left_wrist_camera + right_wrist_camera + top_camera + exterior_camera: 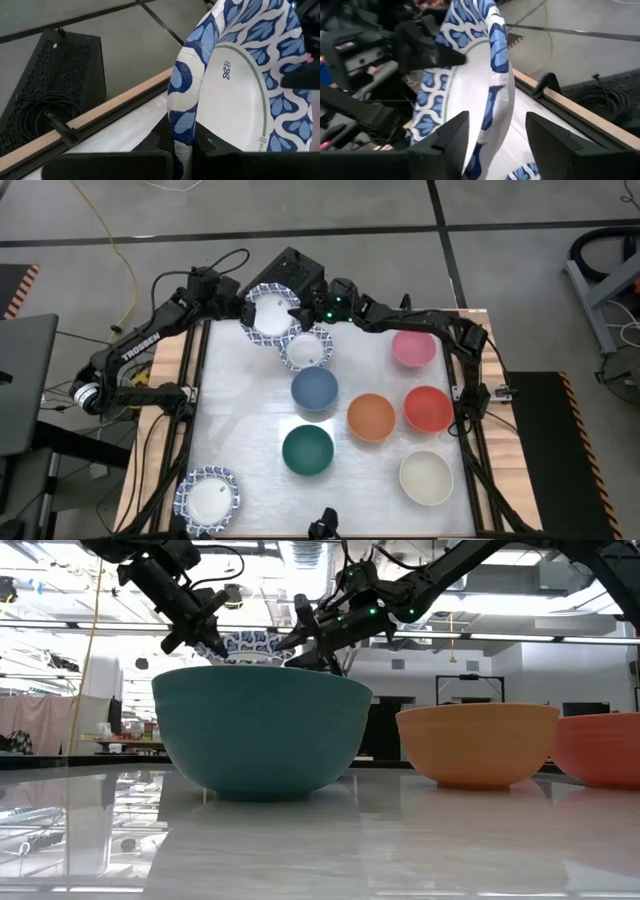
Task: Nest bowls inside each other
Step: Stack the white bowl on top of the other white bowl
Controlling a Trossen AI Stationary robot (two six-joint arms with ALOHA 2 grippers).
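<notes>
Bowls crowded the table: nearest the front edge sat a blue-patterned white bowl [208,499] at the left corner and a cream bowl [426,478] toward the right. Behind them stood the dark green bowl [307,450], the orange bowl [371,417] and the red bowl [428,408], close to one another but apart. Farther back came the blue bowl [314,389], just beside a second patterned bowl [306,349], and the pink bowl [413,346] near the right rail. At the far edge, a third patterned bowl [268,315] hung tilted above the table, its rim pinched tight in the left gripper [182,150]. The right gripper [497,132] met it from the other side, fingers spread wide with the opposite rim lying between them, not clamped. Open tabletop lay along the left side, between the held bowl and the front corner bowl
</notes>
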